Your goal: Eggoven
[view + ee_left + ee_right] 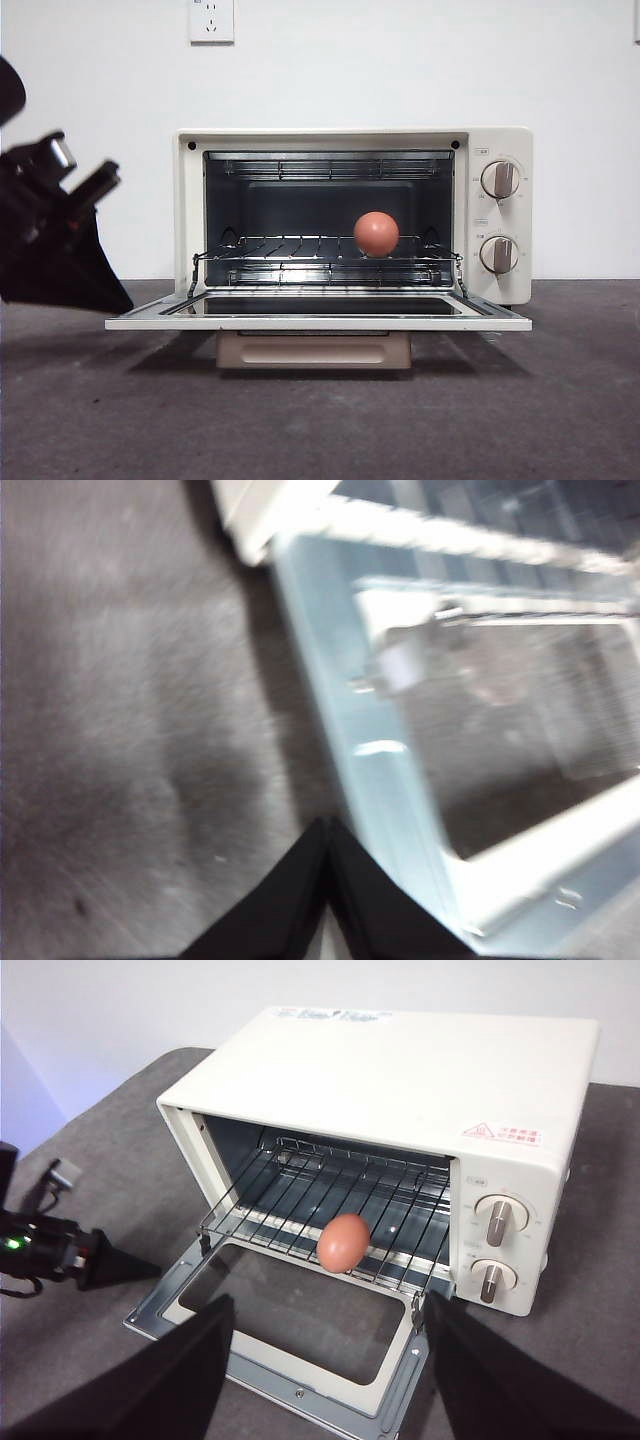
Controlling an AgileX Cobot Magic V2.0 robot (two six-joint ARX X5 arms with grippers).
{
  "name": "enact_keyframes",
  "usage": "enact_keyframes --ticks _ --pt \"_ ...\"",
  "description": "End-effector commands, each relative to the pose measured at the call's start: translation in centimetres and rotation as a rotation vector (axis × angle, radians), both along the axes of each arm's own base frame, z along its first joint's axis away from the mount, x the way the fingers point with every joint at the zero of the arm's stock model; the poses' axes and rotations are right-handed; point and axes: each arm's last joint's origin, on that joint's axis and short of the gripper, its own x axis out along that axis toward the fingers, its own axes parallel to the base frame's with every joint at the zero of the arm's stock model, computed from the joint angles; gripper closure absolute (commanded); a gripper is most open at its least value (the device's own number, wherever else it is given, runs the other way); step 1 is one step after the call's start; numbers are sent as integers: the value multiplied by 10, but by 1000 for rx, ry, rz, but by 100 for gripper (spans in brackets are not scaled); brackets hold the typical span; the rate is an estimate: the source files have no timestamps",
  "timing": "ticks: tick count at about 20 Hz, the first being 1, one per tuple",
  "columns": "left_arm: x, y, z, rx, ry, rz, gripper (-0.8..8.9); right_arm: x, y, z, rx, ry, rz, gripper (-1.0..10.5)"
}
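The cream toaster oven (495,140) (420,1070) stands with its door (320,322) (285,1375) folded down flat. A reddish-brown egg (376,233) (344,1241) rests on the wire rack (290,248) inside, toward the knob side and near the rack's front edge. My left gripper (328,826) (70,200) (135,1266) is shut and empty, low beside the door's outer corner on the side away from the knobs. My right gripper (330,1305) is open and empty, held high in front of the oven, looking down at the door and egg. It is out of the front view.
The dark grey table (320,420) spreads in front of the oven. Two grey knobs (499,179) sit on the oven's right panel. A pull-out crumb tray (313,350) shows under the door. A white wall with a socket (211,20) is behind.
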Motion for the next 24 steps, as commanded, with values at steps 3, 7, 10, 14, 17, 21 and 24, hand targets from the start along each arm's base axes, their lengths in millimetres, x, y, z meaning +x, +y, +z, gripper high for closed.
enact_keyframes --ticks 3,7,10,14,17,21,24 --pt "9 -2 -17 -13 31 9 807 -3 -1 5 5 -17 7 640" --pt "11 -4 -25 -50 44 -29 807 -3 -1 4 1 -12 6 640" --pt "12 -6 -28 -72 44 -52 807 -2 -1 4 -2 -11 0 640" --pt "13 -8 -32 -112 61 -85 807 -2 -1 4 -2 -12 -1 640" --pt "14 -9 -36 -157 77 -114 807 -2 -1 4 -2 -12 -1 640" --pt "15 -10 -37 -195 79 -131 807 -2 -1 4 -7 -14 -18 640" --pt "18 -9 -33 -244 62 -141 807 -2 -1 4 -7 -14 -18 640"
